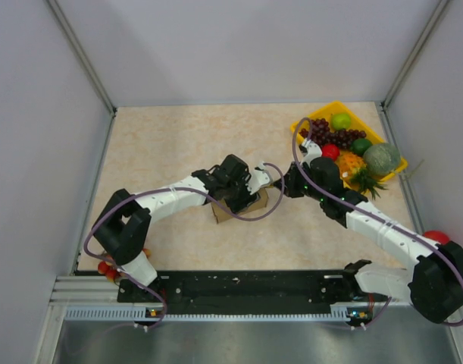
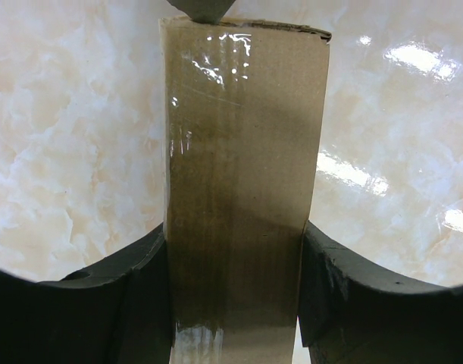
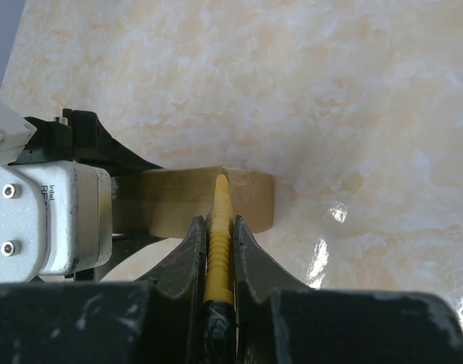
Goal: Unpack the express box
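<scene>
The express box (image 1: 229, 213), a small brown cardboard carton, lies mid-table. In the left wrist view the express box (image 2: 242, 152) runs lengthwise away from the camera, with glossy tape along its top. My left gripper (image 2: 235, 303) is shut on it, and its black fingers (image 2: 125, 303) press both long sides. My right gripper (image 3: 218, 227) is shut on a ribbed yellow pointed tool (image 3: 218, 250). The tool's tip touches the top edge of the express box (image 3: 178, 201) at its right-hand end. Seen from above, the right gripper (image 1: 280, 184) is just off the box's right end, a gap away from the left gripper (image 1: 242, 193).
A yellow tray (image 1: 333, 108) with grapes, a lime, a melon and other fruit stands at the back right. Small red objects lie by the left arm's base (image 1: 106, 268) and by the right arm's base (image 1: 436, 236). Grey walls close in the table.
</scene>
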